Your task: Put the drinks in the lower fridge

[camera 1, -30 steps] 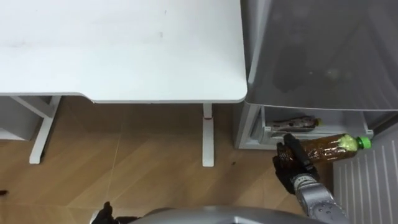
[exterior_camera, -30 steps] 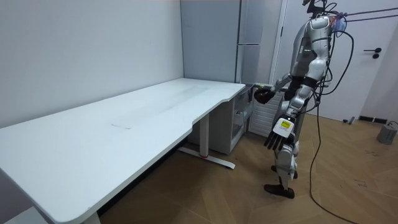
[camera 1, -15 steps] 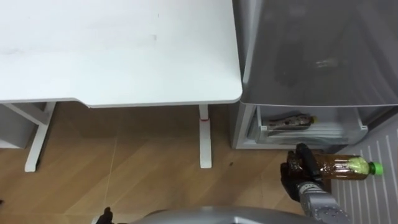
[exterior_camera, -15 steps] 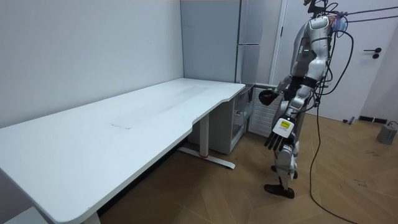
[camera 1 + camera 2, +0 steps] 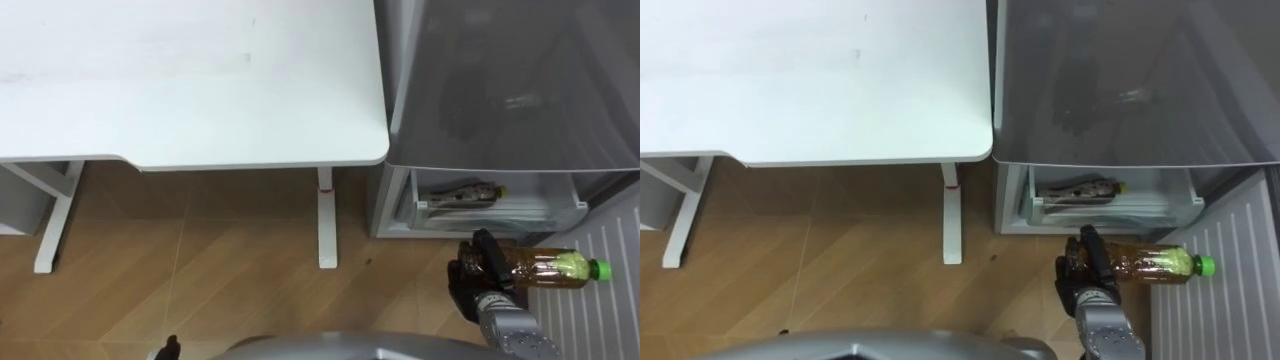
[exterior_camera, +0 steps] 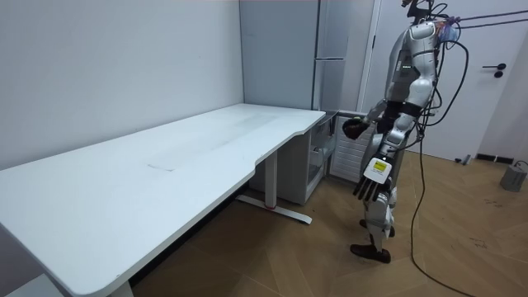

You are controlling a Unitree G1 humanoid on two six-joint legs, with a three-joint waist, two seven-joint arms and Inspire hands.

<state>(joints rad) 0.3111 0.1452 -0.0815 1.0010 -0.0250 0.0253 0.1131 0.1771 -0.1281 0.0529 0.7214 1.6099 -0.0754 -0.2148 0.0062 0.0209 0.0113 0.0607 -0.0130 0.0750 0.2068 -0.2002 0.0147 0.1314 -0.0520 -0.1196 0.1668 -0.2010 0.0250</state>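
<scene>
My right hand (image 5: 478,282) is shut on a bottle of amber drink with a green cap (image 5: 548,270), held level with the cap pointing right. It hovers above the floor just in front of the open lower fridge compartment (image 5: 497,207). Inside that compartment's drawer lies another bottle (image 5: 468,194) on its side. In the room view I stand facing the fridge (image 6: 330,58), the right hand (image 6: 355,128) held out at waist height. My left hand (image 6: 373,179) hangs by my side with its fingers straight.
The grey upper fridge door (image 5: 510,80) stands over the open compartment. The open lower door's white ribbed inside (image 5: 600,310) is at the far right. A white desk (image 5: 190,80) stands directly left of the fridge, one leg (image 5: 327,225) near it. Wooden floor lies below.
The right hand with the bottle has drawn back a little from the fridge and dropped lower in the eye view. The eye view itself has shifted slightly.
</scene>
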